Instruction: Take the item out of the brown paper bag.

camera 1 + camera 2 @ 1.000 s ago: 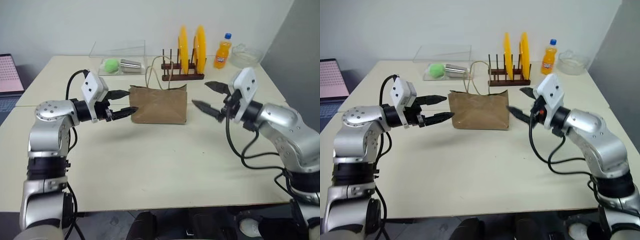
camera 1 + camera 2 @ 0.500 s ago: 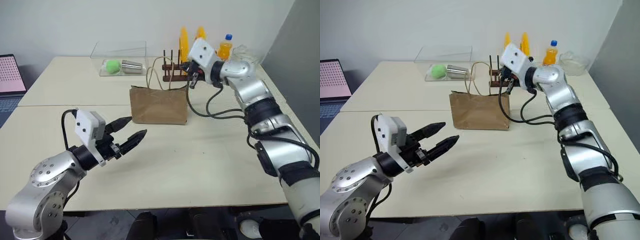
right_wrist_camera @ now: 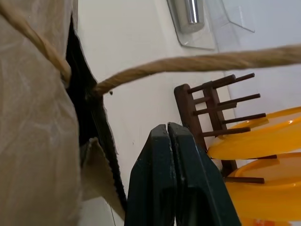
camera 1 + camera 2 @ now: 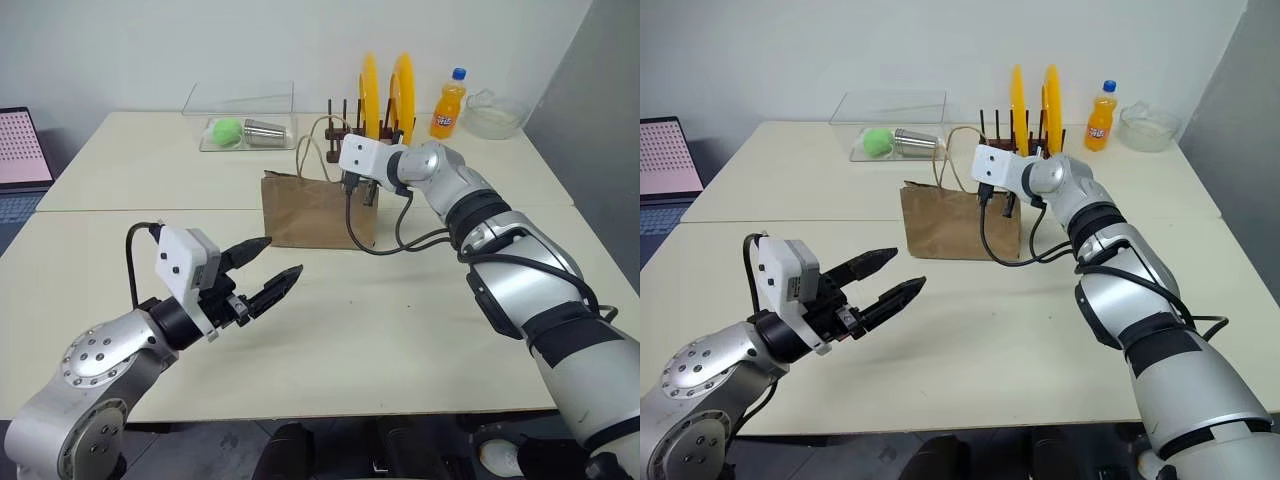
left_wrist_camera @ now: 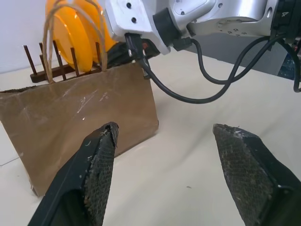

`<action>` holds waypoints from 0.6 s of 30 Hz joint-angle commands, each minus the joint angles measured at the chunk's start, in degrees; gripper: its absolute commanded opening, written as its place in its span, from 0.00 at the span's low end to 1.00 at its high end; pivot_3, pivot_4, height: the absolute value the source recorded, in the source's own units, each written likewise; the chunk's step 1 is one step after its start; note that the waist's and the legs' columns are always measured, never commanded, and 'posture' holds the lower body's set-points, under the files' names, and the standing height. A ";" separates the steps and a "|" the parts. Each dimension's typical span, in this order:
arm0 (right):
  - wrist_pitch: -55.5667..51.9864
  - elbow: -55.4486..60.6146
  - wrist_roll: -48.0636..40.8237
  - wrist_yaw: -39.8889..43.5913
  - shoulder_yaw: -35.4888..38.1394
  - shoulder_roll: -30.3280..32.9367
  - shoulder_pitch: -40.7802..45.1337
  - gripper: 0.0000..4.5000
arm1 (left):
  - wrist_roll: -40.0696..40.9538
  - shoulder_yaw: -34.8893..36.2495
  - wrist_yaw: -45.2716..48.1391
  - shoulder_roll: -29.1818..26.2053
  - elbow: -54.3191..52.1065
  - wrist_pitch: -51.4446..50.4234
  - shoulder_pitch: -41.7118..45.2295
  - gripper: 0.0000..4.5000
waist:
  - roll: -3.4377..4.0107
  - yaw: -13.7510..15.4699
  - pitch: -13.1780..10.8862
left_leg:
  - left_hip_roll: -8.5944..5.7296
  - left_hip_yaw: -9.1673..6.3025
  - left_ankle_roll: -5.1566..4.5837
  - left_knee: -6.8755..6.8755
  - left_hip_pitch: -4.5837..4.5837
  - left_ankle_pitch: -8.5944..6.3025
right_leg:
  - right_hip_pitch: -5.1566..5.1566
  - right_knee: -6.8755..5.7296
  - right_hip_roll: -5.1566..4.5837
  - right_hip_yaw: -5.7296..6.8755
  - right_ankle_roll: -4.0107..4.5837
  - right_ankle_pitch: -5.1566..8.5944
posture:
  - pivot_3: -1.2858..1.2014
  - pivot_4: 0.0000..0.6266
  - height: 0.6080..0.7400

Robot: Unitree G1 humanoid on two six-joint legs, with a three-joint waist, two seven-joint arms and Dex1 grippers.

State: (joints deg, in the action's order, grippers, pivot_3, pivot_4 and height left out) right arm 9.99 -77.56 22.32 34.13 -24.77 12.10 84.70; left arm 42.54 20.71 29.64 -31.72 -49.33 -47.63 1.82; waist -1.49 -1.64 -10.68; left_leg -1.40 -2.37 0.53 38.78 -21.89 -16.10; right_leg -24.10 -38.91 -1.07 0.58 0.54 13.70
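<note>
Wooden plate rack (image 4: 352, 150) stands just behind the brown paper bag (image 4: 315, 212).

The brown paper bag (image 4: 318, 210) is creased matt kraft with twisted-cord handles (image 5: 70, 28); the rack (image 3: 207, 117) is dark wood.

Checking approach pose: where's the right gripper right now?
In the head views the right gripper is shut at the top right corner of the brown paper bag, just in front of the wooden plate rack with yellow plates.
</note>
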 commanded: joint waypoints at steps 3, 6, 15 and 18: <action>2.35 0.44 1.56 4.34 0.67 0.45 1.30 0.01 | 1.85 1.29 -0.73 -0.86 -2.14 3.86 -1.56 0.76 | 0.01 -0.02 0.00 | 0.00 0.00 -0.01 -0.01 0.01 -0.01 | 0.00 0.00 0.00 0.00 0.00 0.00 | 0.52 0.24 1.00; 4.34 0.73 2.57 8.55 -0.06 0.75 0.47 0.01 | 1.80 -0.07 -0.29 -0.45 -1.65 6.00 -2.38 0.76 | 0.01 -0.01 -0.01 | 0.00 -0.01 -0.01 -0.01 0.00 -0.01 | 0.00 0.00 0.00 0.02 0.00 0.00 | 0.52 0.24 1.00; 8.37 2.35 1.99 17.35 1.52 1.50 -0.33 0.01 | 0.05 -1.69 2.74 -2.95 0.07 10.40 -5.77 0.76 | 0.04 -0.02 -0.02 | 0.00 -0.02 -0.02 -0.03 0.01 -0.01 | 0.00 0.02 0.00 0.02 0.02 0.01 | 0.52 0.24 1.00; 11.54 4.79 0.06 22.27 3.02 2.18 -1.25 0.01 | -2.05 -1.94 5.41 -4.54 0.19 12.93 -10.03 0.76 | 0.06 -0.04 -0.04 | 0.00 -0.02 -0.03 -0.07 0.01 -0.02 | 0.00 0.04 0.01 0.02 0.03 0.02 | 0.52 0.24 1.00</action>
State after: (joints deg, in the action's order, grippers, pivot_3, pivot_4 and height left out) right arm 19.16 -75.60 24.38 53.58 -23.47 13.52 83.47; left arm 41.49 18.55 33.50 -35.58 -48.73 -36.75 -7.19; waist -1.43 -1.68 -10.71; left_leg -1.39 -2.39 0.50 38.70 -21.87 -16.12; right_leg -24.10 -38.86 -1.06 0.60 0.58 13.73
